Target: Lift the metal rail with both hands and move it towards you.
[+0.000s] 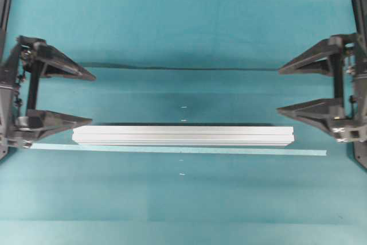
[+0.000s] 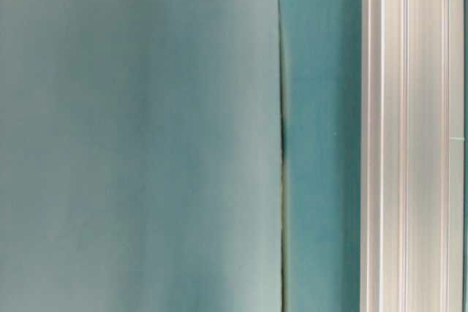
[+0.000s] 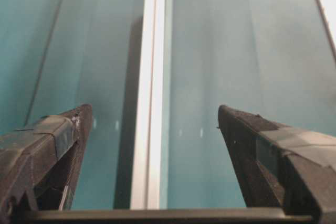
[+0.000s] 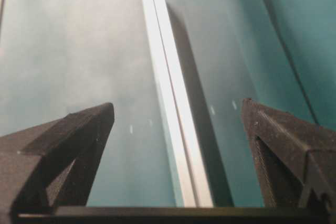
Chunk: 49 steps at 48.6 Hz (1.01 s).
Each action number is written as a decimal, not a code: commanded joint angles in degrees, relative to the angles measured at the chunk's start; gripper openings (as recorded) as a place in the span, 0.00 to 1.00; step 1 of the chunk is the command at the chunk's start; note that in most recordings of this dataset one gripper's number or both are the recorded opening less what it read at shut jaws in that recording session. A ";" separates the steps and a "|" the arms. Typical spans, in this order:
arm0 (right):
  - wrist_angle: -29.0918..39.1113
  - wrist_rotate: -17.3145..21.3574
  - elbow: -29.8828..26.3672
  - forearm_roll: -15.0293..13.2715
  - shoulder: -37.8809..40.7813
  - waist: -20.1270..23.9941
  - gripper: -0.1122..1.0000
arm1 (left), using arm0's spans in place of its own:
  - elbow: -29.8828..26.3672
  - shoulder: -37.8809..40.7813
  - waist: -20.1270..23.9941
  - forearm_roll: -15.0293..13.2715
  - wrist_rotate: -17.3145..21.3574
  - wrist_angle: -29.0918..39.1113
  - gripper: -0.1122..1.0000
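A: Position of the rail?

B: Flat on the teal desk, lengthwise across the overhead view, below the middle. A pale tape strip lies just beside its near edge, running parallel and reaching past both ends. A dark seam crosses the desk farther back.

A: Left gripper?

B: At the left edge, fingers spread wide — nothing between them. The lower finger's tip sits just above the rail's left end in the overhead view; contact cannot be told. From the left wrist the rail runs away down the gap between the fingers.

A: Right gripper?

B: At the right edge, fingers equally wide apart, empty. Its tips lie near the rail's right end, apart from it — the right wrist shows the rail running between them.
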 commanded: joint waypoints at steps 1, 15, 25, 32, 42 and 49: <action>-0.62 0.00 -0.53 0.00 -0.79 -0.09 0.99 | -0.70 -0.79 -0.09 -0.09 -0.09 -1.41 0.97; -2.29 0.00 -0.44 0.00 -3.78 -0.09 0.99 | -0.70 -3.52 -0.09 -0.09 -0.18 -2.99 0.96; -2.29 0.00 -0.44 0.00 -5.54 -0.09 0.99 | -0.70 -5.27 -0.09 -0.09 -0.26 -3.08 0.96; -2.72 0.00 -0.44 -0.09 -5.89 -0.09 0.99 | -0.53 -6.24 -0.09 -0.09 -0.53 -2.99 0.96; -3.52 0.00 -0.35 -0.09 -5.98 -0.09 0.99 | -0.53 -6.86 -0.18 0.00 -0.44 -3.08 0.96; -3.52 0.09 -0.35 0.00 -5.98 -0.09 0.99 | -0.44 -6.77 -0.09 -0.09 -0.35 -2.99 0.96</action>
